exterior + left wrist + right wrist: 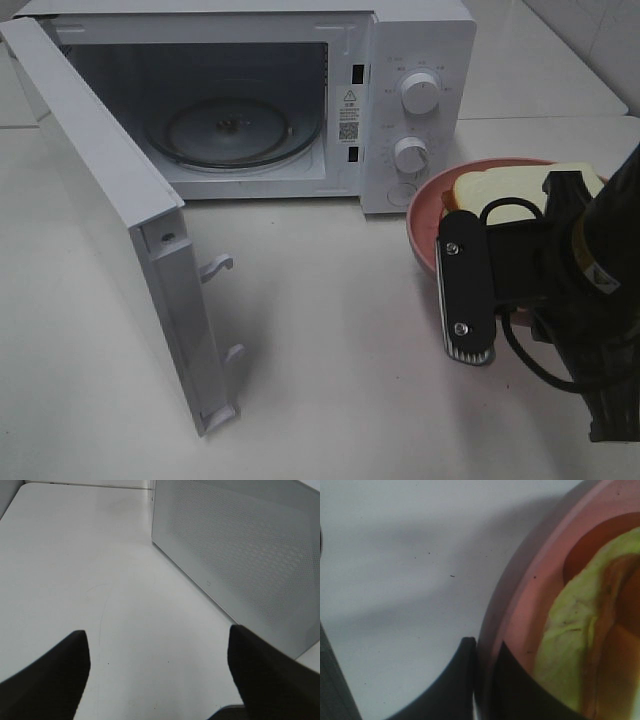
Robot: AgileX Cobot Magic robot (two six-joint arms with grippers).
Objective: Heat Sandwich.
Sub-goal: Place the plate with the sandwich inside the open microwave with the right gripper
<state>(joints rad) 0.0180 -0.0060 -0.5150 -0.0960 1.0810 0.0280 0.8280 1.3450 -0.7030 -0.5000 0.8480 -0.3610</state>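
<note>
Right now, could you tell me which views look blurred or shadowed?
Right wrist view: round pink plate and yellow-green-filled sandwich blurred, broad shadow on the white table; left wrist view: dark fingertips soft; exterior high view: sharp, evenly lit.

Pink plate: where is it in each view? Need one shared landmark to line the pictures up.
Exterior high: pink plate at the right, in front of the microwave's knobs, partly hidden by the arm.
Left wrist: not in view.
Right wrist: close up, its rim pinched in the right gripper.
Shared landmark: the white table, seen in all three views.
</note>
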